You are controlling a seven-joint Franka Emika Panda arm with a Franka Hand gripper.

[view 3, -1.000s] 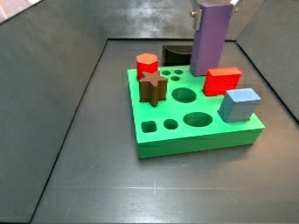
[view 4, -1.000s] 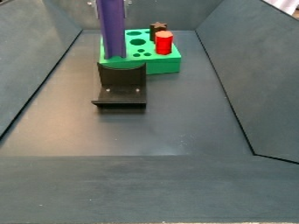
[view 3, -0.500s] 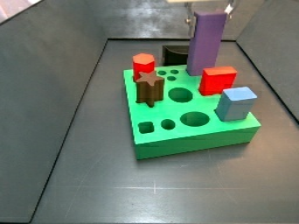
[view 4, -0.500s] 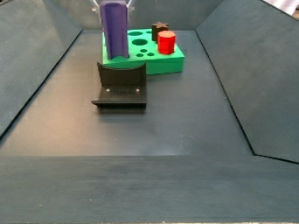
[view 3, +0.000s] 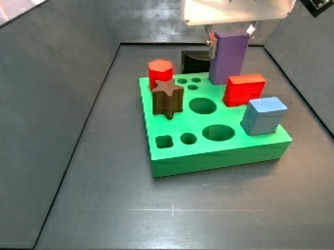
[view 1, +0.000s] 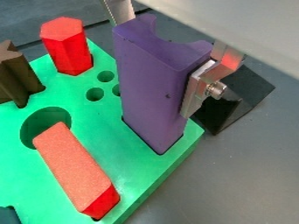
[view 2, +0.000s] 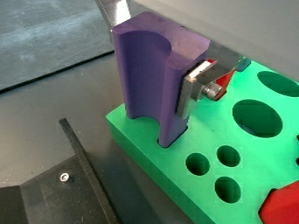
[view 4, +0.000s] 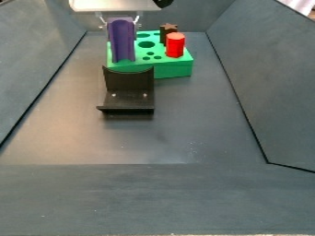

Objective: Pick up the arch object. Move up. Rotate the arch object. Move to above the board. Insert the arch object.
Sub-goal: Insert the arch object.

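The purple arch object stands upright at the back edge of the green board, its lower end sunk into a hole in the slab. My gripper is shut on its upper part. In both wrist views a silver finger presses the arch object's side; the opposite finger is mostly hidden behind it. From the facing side view, the arch object rises from the board's near-left corner under the gripper.
On the board stand a red hexagon, a brown star, a red block and a blue cube, with several open round holes. The dark fixture sits right beside the board. Sloped grey walls enclose the floor.
The gripper has come down with the arch object; the block's lower end has gone from above the board into its hole. The other pieces have shifted slightly with the board.
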